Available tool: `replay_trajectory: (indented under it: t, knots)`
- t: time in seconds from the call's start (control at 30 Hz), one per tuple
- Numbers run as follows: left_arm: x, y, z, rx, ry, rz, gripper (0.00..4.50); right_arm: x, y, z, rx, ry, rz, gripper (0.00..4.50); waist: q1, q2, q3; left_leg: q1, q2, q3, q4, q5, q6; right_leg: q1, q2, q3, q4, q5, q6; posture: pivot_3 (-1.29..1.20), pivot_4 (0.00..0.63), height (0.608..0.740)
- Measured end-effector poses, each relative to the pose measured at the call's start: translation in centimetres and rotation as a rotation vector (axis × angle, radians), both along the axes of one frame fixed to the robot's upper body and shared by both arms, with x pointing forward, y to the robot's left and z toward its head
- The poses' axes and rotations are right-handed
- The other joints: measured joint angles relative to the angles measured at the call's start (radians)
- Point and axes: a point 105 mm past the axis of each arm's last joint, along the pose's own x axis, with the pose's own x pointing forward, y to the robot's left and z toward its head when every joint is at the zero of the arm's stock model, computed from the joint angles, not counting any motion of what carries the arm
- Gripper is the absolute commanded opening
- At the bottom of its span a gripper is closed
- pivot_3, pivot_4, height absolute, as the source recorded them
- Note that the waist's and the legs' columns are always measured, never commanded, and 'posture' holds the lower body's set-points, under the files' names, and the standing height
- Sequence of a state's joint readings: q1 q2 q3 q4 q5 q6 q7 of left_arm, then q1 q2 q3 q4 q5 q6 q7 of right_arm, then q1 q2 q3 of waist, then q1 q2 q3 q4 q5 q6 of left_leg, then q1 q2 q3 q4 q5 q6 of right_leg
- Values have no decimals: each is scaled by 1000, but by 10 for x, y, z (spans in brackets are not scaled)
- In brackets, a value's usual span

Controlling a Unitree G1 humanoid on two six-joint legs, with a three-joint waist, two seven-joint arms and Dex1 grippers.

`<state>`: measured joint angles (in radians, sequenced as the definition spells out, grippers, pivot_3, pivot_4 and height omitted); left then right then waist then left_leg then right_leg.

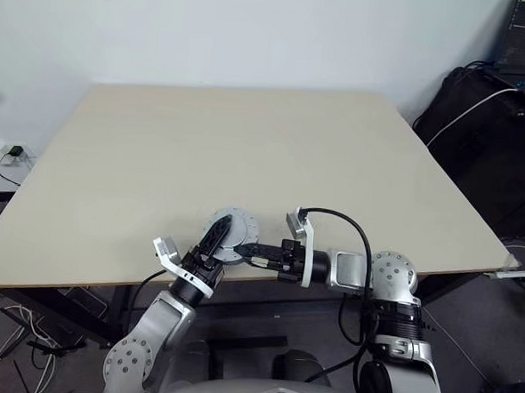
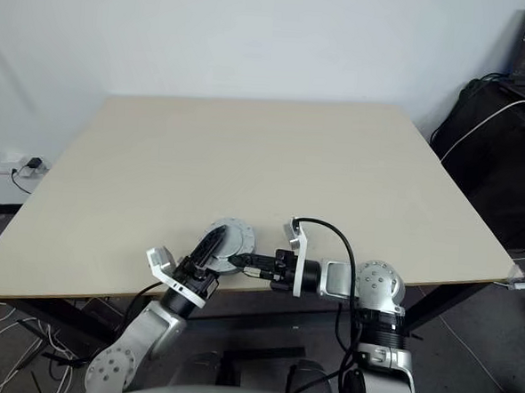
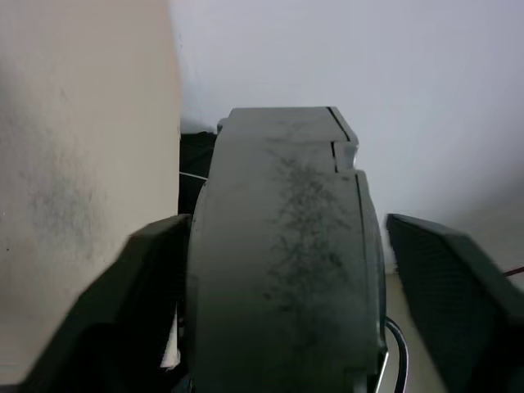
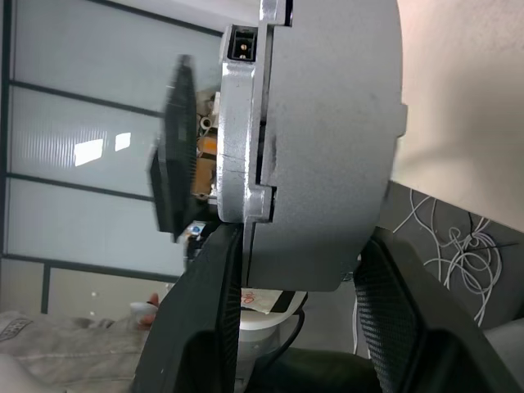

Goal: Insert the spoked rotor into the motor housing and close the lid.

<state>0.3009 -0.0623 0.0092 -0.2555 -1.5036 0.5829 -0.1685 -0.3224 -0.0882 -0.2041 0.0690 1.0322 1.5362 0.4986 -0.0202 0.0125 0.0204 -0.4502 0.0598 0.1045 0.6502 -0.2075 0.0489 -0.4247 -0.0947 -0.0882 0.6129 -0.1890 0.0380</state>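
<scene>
Right gripper (image 1: 241,249) clamps the grey motor (image 1: 232,227) by its edge at the near table (image 1: 247,151) edge; left gripper (image 1: 213,241) looks mostly open around it. Square up before squeezing.

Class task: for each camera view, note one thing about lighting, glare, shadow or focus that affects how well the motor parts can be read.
Head views: even, soft light on the table, faint shadows; the motor housing is small between both grippers. Left wrist view: the near dark part is blurred and dim. Right wrist view: bright window panels backlight the grey assembly, whose edges stay fairly sharp.
</scene>
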Motion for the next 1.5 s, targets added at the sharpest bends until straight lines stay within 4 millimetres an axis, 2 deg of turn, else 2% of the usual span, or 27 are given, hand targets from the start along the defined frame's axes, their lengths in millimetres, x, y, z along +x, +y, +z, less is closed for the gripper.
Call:
replay_trajectory:
  t: [0.07,0.1,0.3,0.4,0.57,0.6,0.83,1.0,1.17,1.37,1.5]
  knots:
    - [0,0,-1,0,3,2,2256,0,0,1,5,-6,-1,1651,0,0,0,0,0,0,0,0,0,0,0,0,0,0,0,0,0,740]
    - [0,1,-1,-1,1,4,2081,0,0,1,5,-10,-4,1651,0,0,0,0,0,0,0,0,0,0,0,0,0,0,0,0,0,740]
    - [0,1,0,3,-8,9,2099,-1,1,2,9,-60,-18,1651,0,0,0,0,0,0,0,0,0,0,0,0,0,0,0,0,0,740]
    - [1,3,-2,12,1,20,2099,1,2,1,-15,-96,-30,2629,0,0,0,0,0,0,0,0,0,0,0,0,0,0,0,0,0,740]
    - [2,6,-10,52,35,40,2099,11,-8,4,-64,-188,-111,4295,4,0,0,0,0,0,0,0,0,0,0,0,0,0,0,0,0,740]
    - [2,7,-11,60,40,47,2099,11,-10,4,-75,-200,-123,4500,5,0,0,0,0,0,0,0,0,0,0,0,0,0,0,0,0,740]
    - [13,24,-18,160,73,140,2099,19,-27,-5,-176,-305,-284,4500,9,0,0,0,0,0,0,0,0,0,0,0,0,0,0,0,0,740]
    - [35,39,-23,225,106,217,2099,21,-33,-13,-308,-503,-393,4500,9,-1,0,0,-1,0,0,0,0,0,0,0,0,0,0,0,0,740]
    - [55,56,-29,257,150,297,2099,19,-34,-27,-517,-758,-369,4500,9,-3,0,0,-6,0,1,0,0,1,0,0,0,0,0,0,0,740]
    - [78,72,-38,272,209,365,2099,40,-46,-29,-750,-1043,-516,4500,10,-7,1,0,-6,-1,2,0,0,3,0,-1,0,1,2,0,0,740]
    - [96,82,-36,278,219,416,2099,45,-52,-33,-847,-1147,-573,4500,11,-11,2,1,-7,-1,3,0,0,4,0,-1,-1,1,2,0,0,740]
